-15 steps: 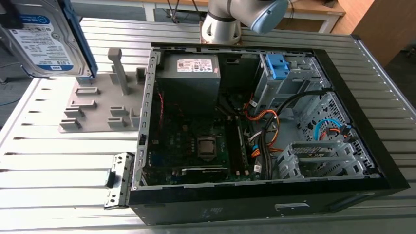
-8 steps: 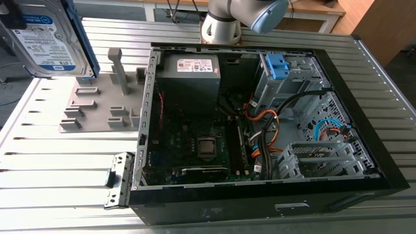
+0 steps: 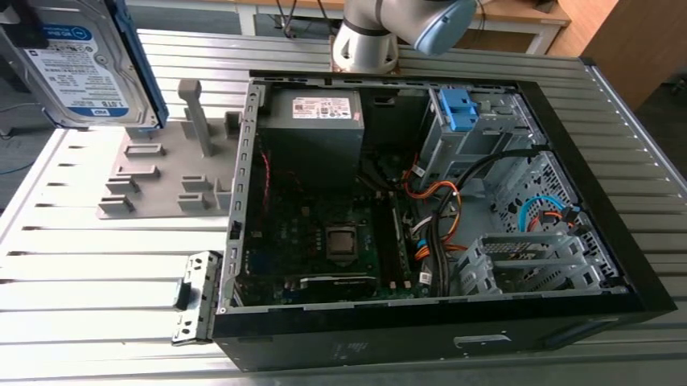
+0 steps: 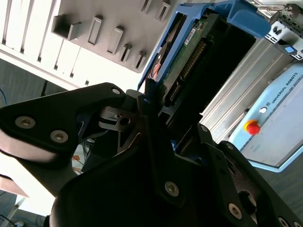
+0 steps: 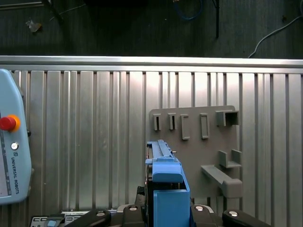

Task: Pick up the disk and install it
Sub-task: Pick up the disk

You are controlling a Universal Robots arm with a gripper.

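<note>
The disk (image 3: 80, 68), silver with a white-and-blue label and a blue bracket along its edge, hangs upright in the air at the exterior view's top left, above the grey fixture plate (image 3: 161, 181). My gripper (image 4: 156, 101) is shut on it. In the second wrist view the black fingers (image 4: 94, 111) clamp the disk (image 4: 189, 52), whose green circuit-board side and blue frame face the camera. In the first wrist view the disk's blue bracket (image 5: 166, 189) rises edge-on from the gripper, over the slotted plate (image 5: 199, 146).
The open black computer case (image 3: 644, 297) lies on the slatted metal table (image 3: 96, 297), at the exterior view's right of the plate. Inside are a grey power-supply box (image 3: 311, 121), a drive cage with a blue latch (image 3: 456, 108) and loose cables. A teach pendant (image 5: 12, 156) lies on the table.
</note>
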